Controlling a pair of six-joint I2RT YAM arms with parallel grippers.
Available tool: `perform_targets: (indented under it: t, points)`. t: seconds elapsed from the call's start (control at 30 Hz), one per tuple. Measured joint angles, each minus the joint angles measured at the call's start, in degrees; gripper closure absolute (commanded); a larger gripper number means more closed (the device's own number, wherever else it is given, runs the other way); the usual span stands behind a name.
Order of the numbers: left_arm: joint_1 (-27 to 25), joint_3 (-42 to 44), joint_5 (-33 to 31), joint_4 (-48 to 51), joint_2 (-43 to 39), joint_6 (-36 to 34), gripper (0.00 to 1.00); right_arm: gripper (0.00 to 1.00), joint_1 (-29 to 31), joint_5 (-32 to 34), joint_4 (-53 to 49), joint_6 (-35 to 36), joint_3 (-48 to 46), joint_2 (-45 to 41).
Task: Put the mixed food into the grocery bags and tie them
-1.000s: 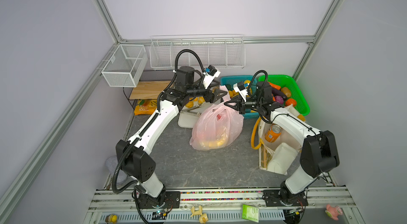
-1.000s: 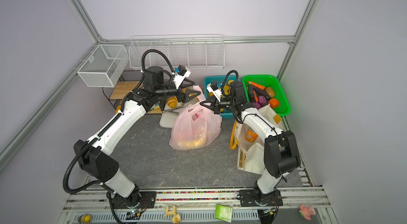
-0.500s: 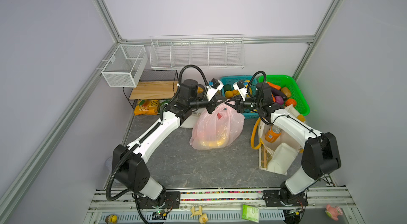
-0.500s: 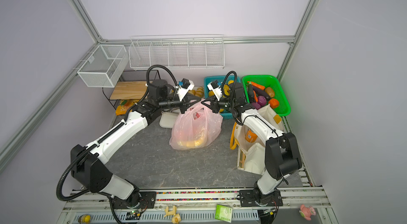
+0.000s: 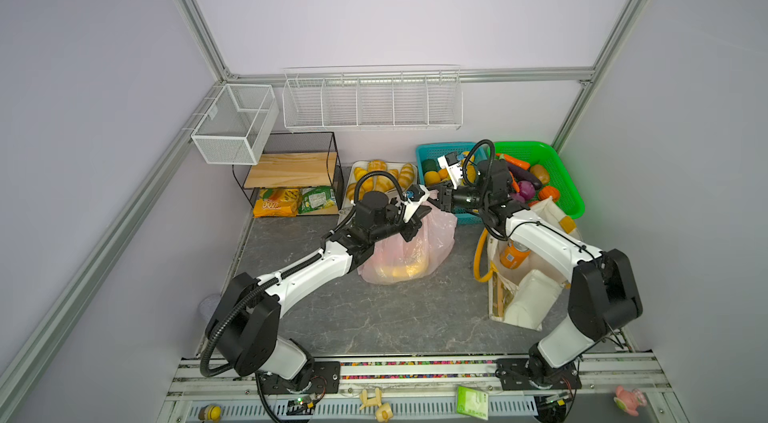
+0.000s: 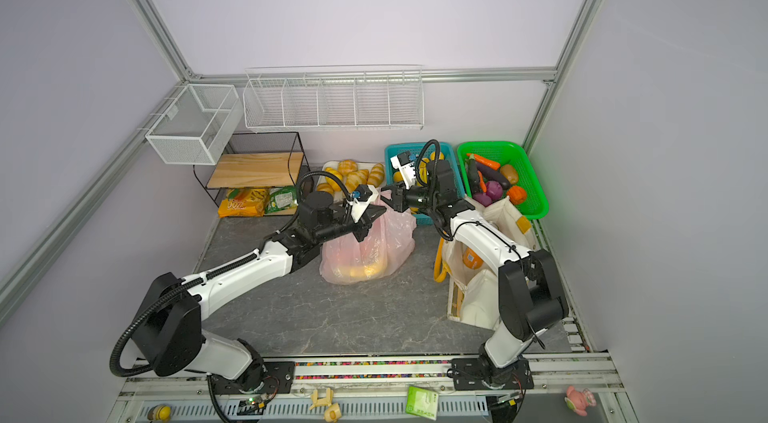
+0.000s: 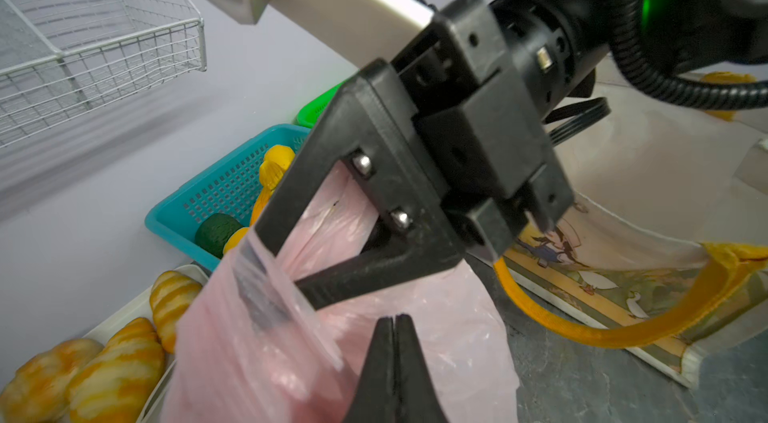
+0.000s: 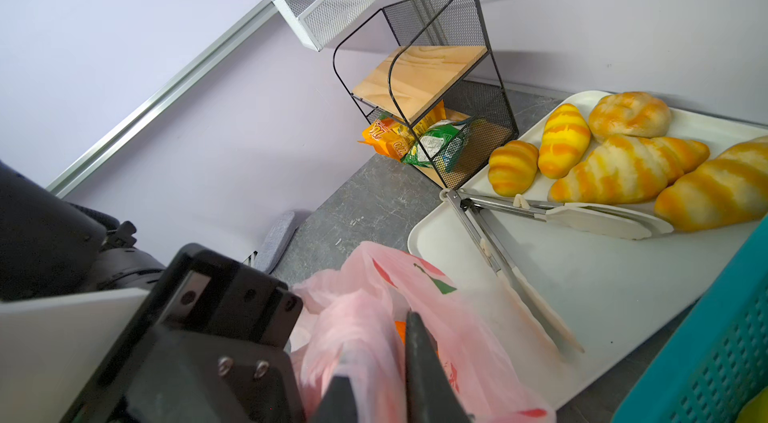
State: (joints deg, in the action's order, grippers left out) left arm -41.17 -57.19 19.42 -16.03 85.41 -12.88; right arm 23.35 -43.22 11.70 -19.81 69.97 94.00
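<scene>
The thin pink grocery bag (image 5: 409, 250) stands mid-table with yellow and orange food (image 5: 399, 269) showing through it. My left gripper (image 7: 392, 319) is shut at the bag's gathered top (image 6: 370, 217). Pink film lies right behind its tips, and I see none pinched between them. My right gripper (image 8: 378, 342) meets it from the right (image 5: 436, 200). Its jaws stand slightly apart with bunched pink film in the gap. The cream canvas tote (image 5: 528, 296) with orange handles sits under the right arm. An orange soda can (image 5: 513, 254) is inside it.
Behind the bag are a white tray (image 8: 602, 296) of croissants with metal tongs (image 8: 519, 275), a teal basket (image 5: 424, 150) of fruit and a green basket (image 5: 561, 175) of vegetables. A black wire shelf (image 5: 291, 167) holding snack packets stands at the back left.
My left gripper came forward and down from beside the tray to the bag's top and shut. My right gripper's jaws, shut before, have parted a little.
</scene>
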Motion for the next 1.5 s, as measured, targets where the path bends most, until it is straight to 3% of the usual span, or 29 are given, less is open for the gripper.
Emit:
perform_targets:
  t: [0.43, 0.67, 0.83, 1.0, 1.27, 1.5]
  points:
    - [0.42, 0.57, -3.17, 2.03, -0.33, -6.34, 1.00, 0.79, -0.48, -1.31, -3.08, 10.88, -0.39, -2.71]
    - [1.29, 0.57, -2.91, 5.16, -0.52, -8.59, 1.00, 0.77, -0.50, -1.40, -3.78, 12.63, -0.39, -2.71]
    - [1.42, 0.57, -2.64, 6.34, -0.52, -9.14, 1.00, 0.66, -0.50, -0.94, -5.35, 14.64, -0.37, -2.71]
    - [1.42, 0.57, -2.45, 7.37, -0.52, -9.92, 1.00, 0.44, -0.94, 0.79, -9.33, 18.27, -0.28, -2.71]
    - [1.42, 0.52, -1.55, 7.63, -0.52, -10.16, 1.00, 0.18, -0.83, 1.18, -11.56, 21.20, -0.07, -2.71]
    - [1.42, 0.50, -0.96, 7.82, -0.44, -10.27, 1.00, 0.20, 0.44, 0.94, -11.61, 21.57, 3.89, -0.20]
